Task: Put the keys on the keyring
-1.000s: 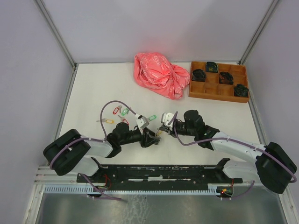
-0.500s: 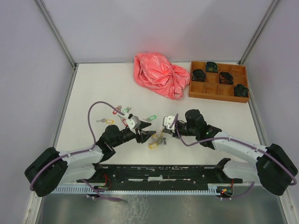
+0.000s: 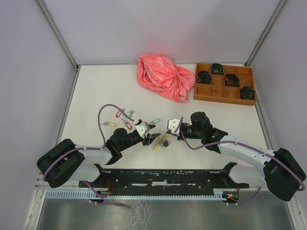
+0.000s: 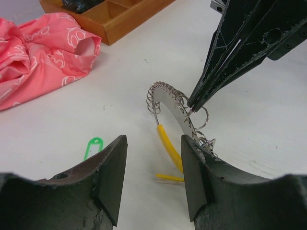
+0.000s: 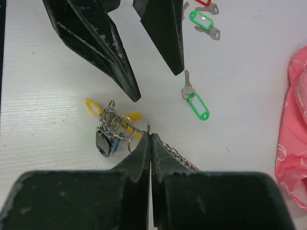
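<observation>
"Keyring — where does it lie, seen from above?"

"At the front middle of the table, between the two arms. The right gripper is pinched onto it. The left gripper hovers just beside it, jaws apart and empty. The keys lie scattered to the left, and one green-tagged key is nearest."

"And the left wrist view?"

"The right gripper has its tips closed on a small ring at the edge of the keyring, whose silvery part arches up. The yellow band runs down toward the table. The left gripper's fingers frame it all and hold nothing."

"The right wrist view?"

"It shows the same pinch by the right gripper, with the keyring bunched below its tips. The left gripper stands open above. The green-tagged key lies flat nearby, untouched."

"So what does the step need?"

"Probably the left arm fetches that key, gripping it by the tag so the hole in the head is free — and the right arm holds the ring steady, since a slack pinch could let it twist."
</observation>
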You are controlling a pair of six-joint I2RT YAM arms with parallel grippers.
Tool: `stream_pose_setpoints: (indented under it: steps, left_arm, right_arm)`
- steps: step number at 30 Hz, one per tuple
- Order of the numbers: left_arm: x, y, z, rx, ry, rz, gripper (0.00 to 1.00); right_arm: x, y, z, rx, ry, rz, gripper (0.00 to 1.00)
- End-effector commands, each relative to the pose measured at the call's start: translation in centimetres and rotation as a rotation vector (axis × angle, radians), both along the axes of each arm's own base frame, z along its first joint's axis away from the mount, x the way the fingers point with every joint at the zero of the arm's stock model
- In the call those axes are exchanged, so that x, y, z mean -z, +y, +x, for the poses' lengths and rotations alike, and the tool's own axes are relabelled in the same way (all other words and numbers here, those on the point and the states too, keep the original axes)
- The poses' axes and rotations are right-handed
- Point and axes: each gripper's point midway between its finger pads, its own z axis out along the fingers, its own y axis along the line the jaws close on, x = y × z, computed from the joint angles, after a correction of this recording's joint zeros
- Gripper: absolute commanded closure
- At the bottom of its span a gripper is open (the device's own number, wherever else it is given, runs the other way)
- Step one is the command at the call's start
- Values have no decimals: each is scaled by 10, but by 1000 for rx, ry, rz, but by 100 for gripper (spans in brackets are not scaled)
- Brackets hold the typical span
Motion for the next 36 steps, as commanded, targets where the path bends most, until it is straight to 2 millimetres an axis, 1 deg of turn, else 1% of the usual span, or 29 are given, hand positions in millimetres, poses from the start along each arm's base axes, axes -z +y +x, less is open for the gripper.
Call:
stream_pose_setpoints:
  steps: [1, 4, 6, 9, 14, 21, 27, 31, 36]
  left_arm:
    - [-31, -5, 11, -17, -191, -27, 45]
    - [-31, -9, 10, -6, -236, -5, 47]
    - [-31, -10, 11, -6, -259, 10, 47]
    - [-33, -12, 13, -22, -285, 14, 49]
    - [-45, -16, 14, -57, -343, -10, 56]
    - [-47, -27, 6, 10, -358, -25, 64]
    - [-41, -36, -2, 85, -341, 2, 65]
    - [-38, -41, 0, 94, -325, 11, 65]
    - [-39, -43, 2, 87, -324, 4, 66]
  right_arm:
    - [-50, 8, 15, 5, -162, 102, 99]
    - [-58, 6, 17, 1, -204, 96, 99]
    - [-59, 5, 18, 4, -218, 88, 99]
    - [-59, 5, 19, 2, -226, 79, 99]
    - [-55, 6, 23, 12, -224, 61, 99]
    - [-54, 8, 24, 11, -221, 58, 99]
    - [-55, 9, 23, 12, -219, 64, 99]
    - [-56, 10, 22, 9, -215, 70, 99]
    - [-58, 10, 20, 2, -215, 81, 99]
